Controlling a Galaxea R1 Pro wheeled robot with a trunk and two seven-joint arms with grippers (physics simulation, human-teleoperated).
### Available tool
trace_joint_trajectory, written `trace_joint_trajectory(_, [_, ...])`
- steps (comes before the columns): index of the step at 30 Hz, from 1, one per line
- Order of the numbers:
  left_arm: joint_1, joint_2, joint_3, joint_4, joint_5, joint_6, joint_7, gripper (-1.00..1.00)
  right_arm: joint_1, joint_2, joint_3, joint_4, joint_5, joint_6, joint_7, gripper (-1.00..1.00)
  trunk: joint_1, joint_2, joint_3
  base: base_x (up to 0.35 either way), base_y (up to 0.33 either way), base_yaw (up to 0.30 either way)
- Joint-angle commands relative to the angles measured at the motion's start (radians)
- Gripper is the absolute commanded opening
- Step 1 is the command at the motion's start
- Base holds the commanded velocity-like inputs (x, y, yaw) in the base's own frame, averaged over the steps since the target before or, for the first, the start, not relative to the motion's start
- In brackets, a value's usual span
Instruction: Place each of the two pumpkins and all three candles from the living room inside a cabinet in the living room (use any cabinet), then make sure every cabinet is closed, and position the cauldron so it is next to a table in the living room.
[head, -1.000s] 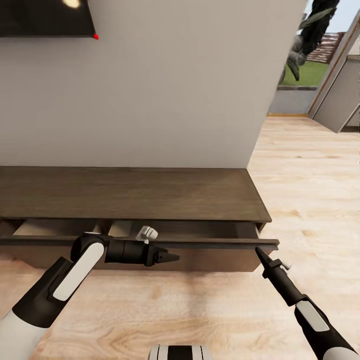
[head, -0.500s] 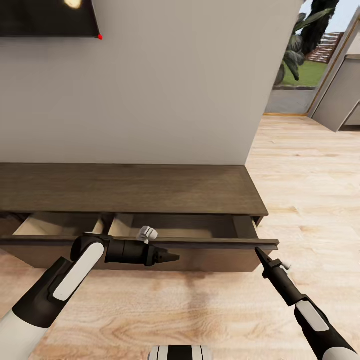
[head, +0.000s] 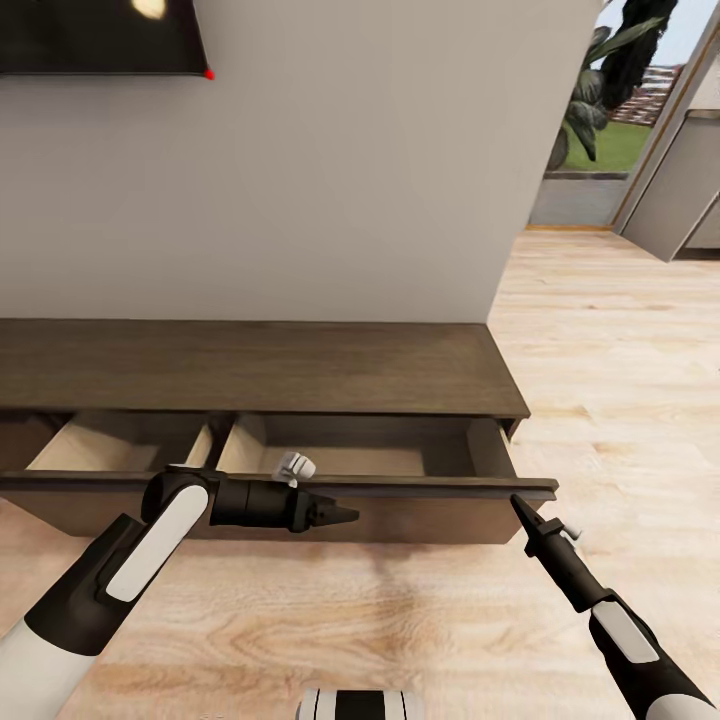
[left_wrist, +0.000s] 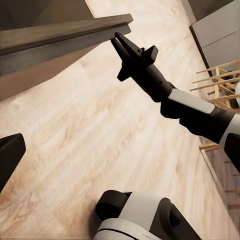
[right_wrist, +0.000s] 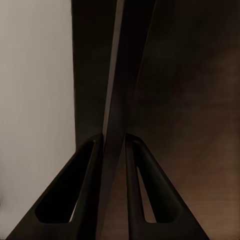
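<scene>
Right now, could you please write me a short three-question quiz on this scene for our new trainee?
1. True or false: the cabinet has its drawer front pulled out.
2. Which gripper is shut on the drawer front's thin edge? A) left gripper B) right gripper C) both
3. Fill in: on the left arm, by the gripper, sits a small ____-coloured part.

Key: 1 true, as the pale drawer interior shows in the head view. 2 B, as the right wrist view shows its fingers on either side of the panel edge. 3 white.
</scene>
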Motion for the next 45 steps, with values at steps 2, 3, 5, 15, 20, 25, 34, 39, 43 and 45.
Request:
trace_joint_trajectory(2, [0.000, 0.001, 0.000, 0.000, -0.005, 0.002, -0.006, 1.00, 0.000, 0.000, -0.002, -0.001, -0.015, 0.013, 0.002, -1.00, -0.001, 0.000, -0.001, -0.189, 0.000, 0.000])
trace_joint_trajectory(3, [-0.001, 0.001, 0.000, 0.000, -0.005, 0.002, -0.006, 1.00, 0.000, 0.000, -0.002, -0.001, -0.015, 0.013, 0.002, -1.00, -0.001, 0.000, -0.001, -0.137, 0.000, 0.000])
trace_joint_trajectory(5, [-0.001, 0.001, 0.000, 0.000, -0.005, 0.002, -0.006, 1.00, 0.000, 0.000, -0.001, -0.001, -0.015, 0.013, 0.002, -1.00, -0.001, 0.000, -0.001, -0.106, 0.000, 0.000])
trace_joint_trajectory(15, [-0.001, 0.001, 0.000, 0.000, -0.005, 0.002, -0.006, 1.00, 0.000, -0.001, -0.001, -0.001, -0.015, 0.013, 0.003, -1.00, -0.001, 0.000, -0.001, -0.121, 0.000, 0.000])
trace_joint_trajectory(20, [-0.001, 0.001, 0.000, 0.000, -0.005, 0.002, -0.006, 1.00, -0.001, 0.000, 0.002, -0.001, -0.015, 0.013, 0.003, -1.00, -0.001, 0.000, -0.001, -0.076, 0.000, 0.000])
trace_joint_trajectory(25, [-0.001, 0.001, 0.000, 0.000, -0.005, 0.002, -0.006, 1.00, -0.001, -0.002, 0.003, -0.001, -0.016, 0.013, 0.003, -1.00, -0.001, 0.000, -0.001, -0.102, 0.000, 0.000])
trace_joint_trajectory(34, [-0.001, 0.001, 0.000, 0.000, -0.005, 0.002, -0.006, 1.00, -0.001, -0.002, 0.004, -0.001, -0.014, 0.013, 0.004, -1.00, -0.001, 0.000, -0.001, -0.047, 0.000, 0.000])
trace_joint_trajectory(39, [-0.001, 0.001, 0.000, 0.000, -0.005, 0.002, -0.006, 1.00, 0.000, -0.002, 0.004, -0.001, -0.015, 0.013, 0.005, -1.00, -0.001, 0.000, -0.001, -0.035, 0.000, 0.000])
trace_joint_trajectory(43, [-0.001, 0.001, 0.000, 0.000, -0.005, 0.002, -0.006, 1.00, -0.001, -0.002, 0.004, -0.001, -0.015, 0.013, 0.005, -1.00, -0.001, 0.000, -0.001, -0.081, 0.000, 0.000])
trace_joint_trajectory(45, [-0.001, 0.001, 0.000, 0.000, -0.005, 0.002, -0.006, 1.00, 0.000, -0.002, 0.004, -0.001, -0.014, 0.013, 0.006, -1.00, -0.001, 0.000, -0.001, -0.052, 0.000, 0.000])
